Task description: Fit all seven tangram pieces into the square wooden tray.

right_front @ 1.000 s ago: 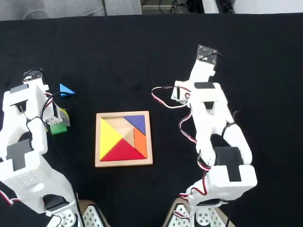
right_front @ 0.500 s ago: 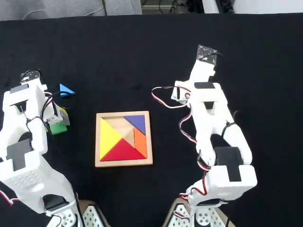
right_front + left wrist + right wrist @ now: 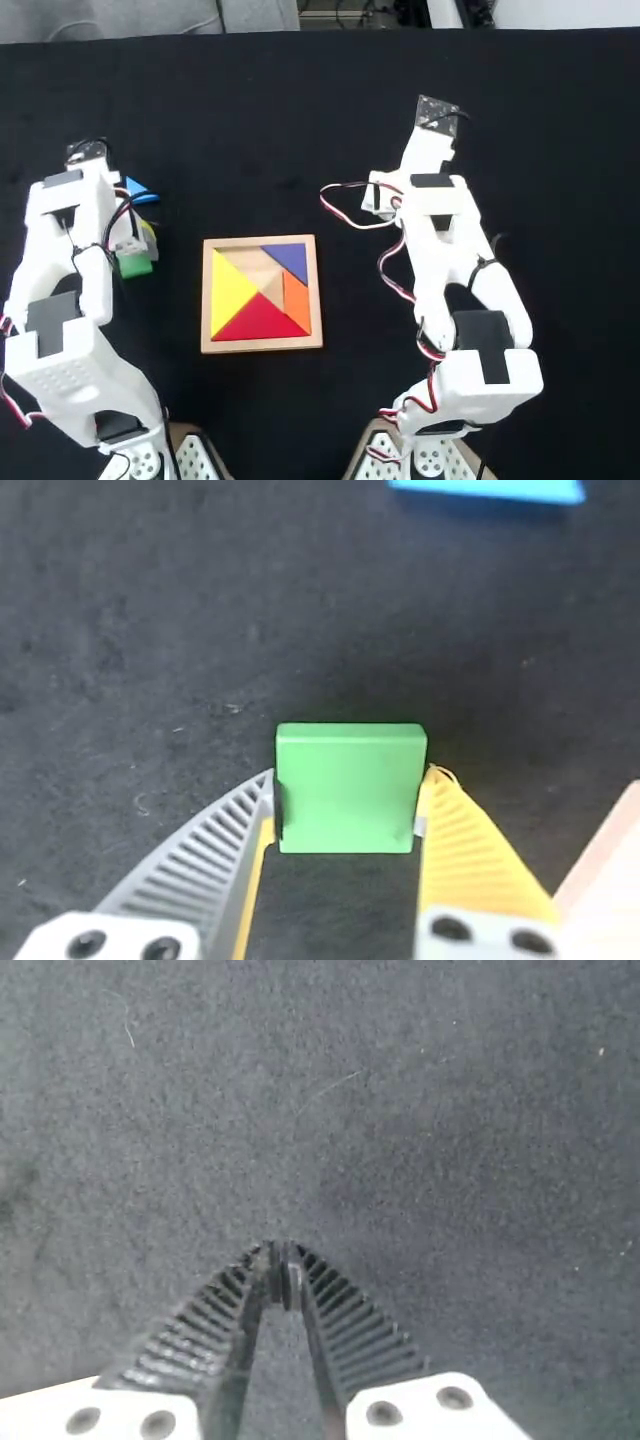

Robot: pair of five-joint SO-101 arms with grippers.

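Both white arms rise from bases at the near edge of the black cloth (image 3: 250, 130). Between them lies the square wooden tray (image 3: 262, 345), which holds flat yellow (image 3: 230, 290) and red (image 3: 262, 322) triangles, an orange piece (image 3: 297, 302) and a blue piece (image 3: 288, 260).

The left arm folds forward on the tray's left. The left gripper (image 3: 350, 780) points down, its ribbed fingers clamped on the sides of the smooth green square (image 3: 350, 765), just beside the tray. The blue triangle (image 3: 141, 190) lies on the cloth just beyond it.

The right arm stretches farther out on the tray's right. The right gripper (image 3: 278, 1265) is pinched closed on nothing above fuzzy cloth.
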